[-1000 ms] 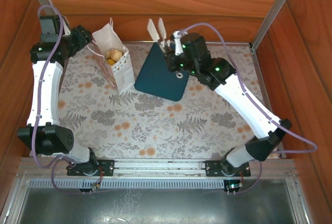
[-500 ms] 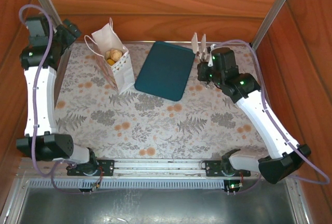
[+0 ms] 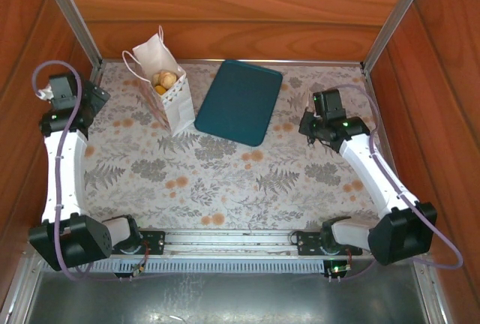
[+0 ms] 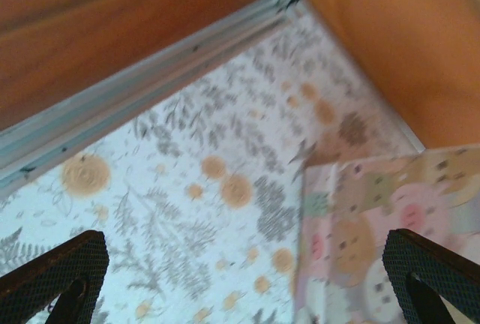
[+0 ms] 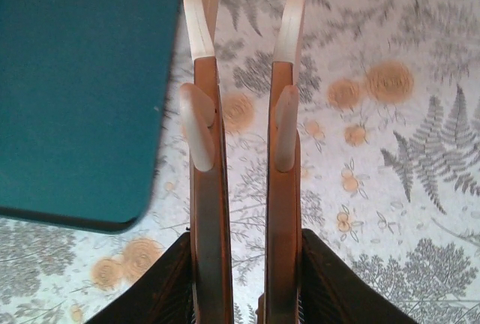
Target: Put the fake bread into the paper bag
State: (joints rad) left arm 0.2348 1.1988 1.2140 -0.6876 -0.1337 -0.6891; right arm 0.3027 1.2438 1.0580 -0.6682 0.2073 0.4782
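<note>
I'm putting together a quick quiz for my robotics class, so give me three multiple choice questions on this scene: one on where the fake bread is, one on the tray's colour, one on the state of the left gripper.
1. Where is the fake bread?
A. Inside the paper bag
B. On the tray
C. Scattered on the tablecloth

2. What colour is the tray?
A. Red
B. Yellow
C. Dark teal

3. What state is the left gripper in?
A. Shut on a bun
B. Open, with nothing between its fingers
C. Shut on a bag handle

Answers:
1. A: the top view shows the fake bread in the open mouth of the paper bag.
2. C: the tray is a flat dark teal rectangle with nothing on it.
3. B: the left wrist view shows the left gripper with its fingers at opposite edges of the picture.
</note>
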